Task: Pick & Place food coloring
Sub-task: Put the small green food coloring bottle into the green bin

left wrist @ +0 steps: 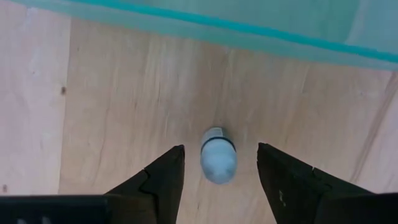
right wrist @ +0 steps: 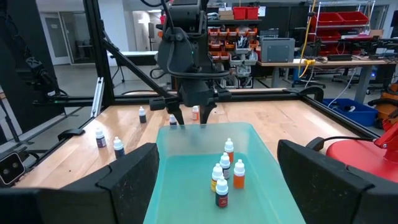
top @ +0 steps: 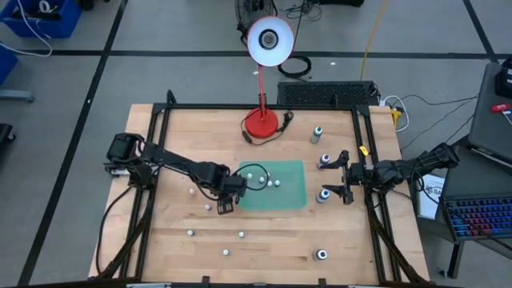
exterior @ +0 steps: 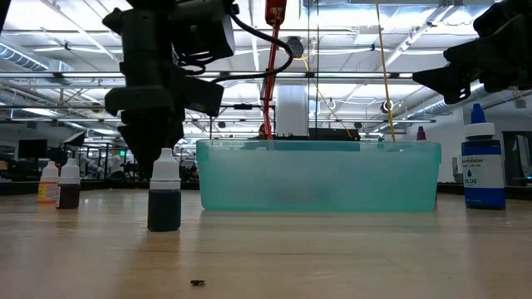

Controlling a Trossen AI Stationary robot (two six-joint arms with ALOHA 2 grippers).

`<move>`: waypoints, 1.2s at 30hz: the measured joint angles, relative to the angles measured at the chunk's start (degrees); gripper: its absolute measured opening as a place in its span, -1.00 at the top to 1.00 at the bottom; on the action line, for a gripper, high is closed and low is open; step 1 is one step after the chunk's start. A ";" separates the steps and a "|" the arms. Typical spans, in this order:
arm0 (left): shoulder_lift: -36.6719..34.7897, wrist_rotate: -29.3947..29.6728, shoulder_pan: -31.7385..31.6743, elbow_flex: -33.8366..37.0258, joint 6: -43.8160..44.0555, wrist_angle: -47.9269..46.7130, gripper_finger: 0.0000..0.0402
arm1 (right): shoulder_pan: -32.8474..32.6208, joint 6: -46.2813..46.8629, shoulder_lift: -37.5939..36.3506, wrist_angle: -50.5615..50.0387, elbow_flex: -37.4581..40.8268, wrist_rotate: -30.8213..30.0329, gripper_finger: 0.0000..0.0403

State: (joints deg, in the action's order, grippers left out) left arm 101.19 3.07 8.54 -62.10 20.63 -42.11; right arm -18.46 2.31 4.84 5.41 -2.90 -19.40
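I have the left gripper hanging over a bottle beside the tray, fingers half apart, nothing gripped. It looks light, hard and slippery, so I'd pinch the body under the cap

You see a translucent teal bin on a pale, wood-grained desk. The food coloring bottles inside it wear white caps over orange, yellow and dark bodies. Beside the bin, one bottle is dark green under a white cap. The lamp has a red base and white shade. Both end effectors are black.
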 joint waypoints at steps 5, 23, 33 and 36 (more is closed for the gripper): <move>0.00 0.00 0.00 0.14 -0.57 0.70 0.08 | 0.00 -0.02 0.00 0.00 -0.02 0.02 -0.56; 0.09 -3.09 -1.90 -2.32 -1.47 -3.75 0.70 | 0.00 0.00 0.00 0.00 -0.02 0.00 -0.56; 0.09 5.60 -0.13 -23.09 -6.13 -24.23 0.70 | -0.02 -0.02 0.00 0.00 0.00 0.00 -0.56; -0.01 8.90 -0.33 -29.04 -9.24 -25.06 0.70 | 0.00 -0.02 0.00 0.00 0.00 0.01 -0.56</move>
State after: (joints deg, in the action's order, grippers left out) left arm 101.18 11.98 8.20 -91.14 11.38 -67.16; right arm -18.46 2.28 4.84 5.41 -2.90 -19.39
